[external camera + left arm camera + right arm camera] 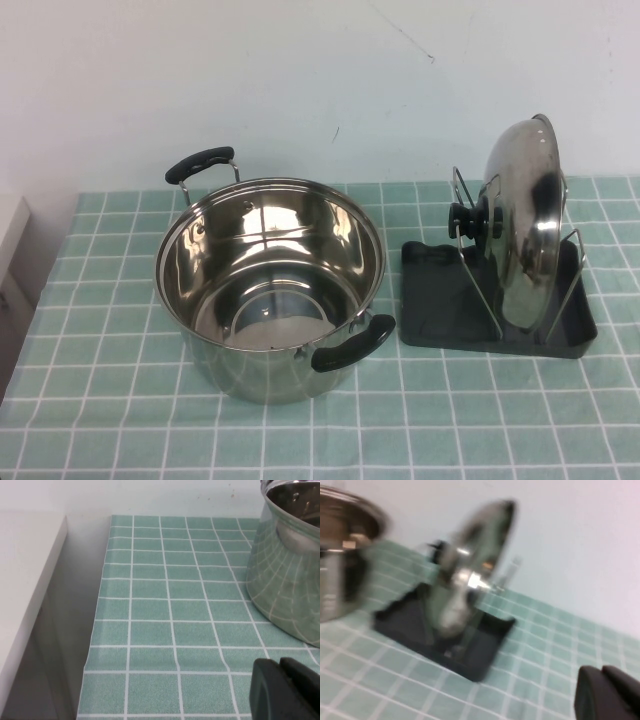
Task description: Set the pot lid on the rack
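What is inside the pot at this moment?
Nothing shows inside the pot, only its bare shiny base. The pot lid stands on edge in the rack beside it. The near inner wall is hidden by the rim.

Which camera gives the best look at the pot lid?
The high view: the pot lid stands on edge in the rack, knob toward the pot. The right wrist view shows it blurred; the left wrist view misses it.
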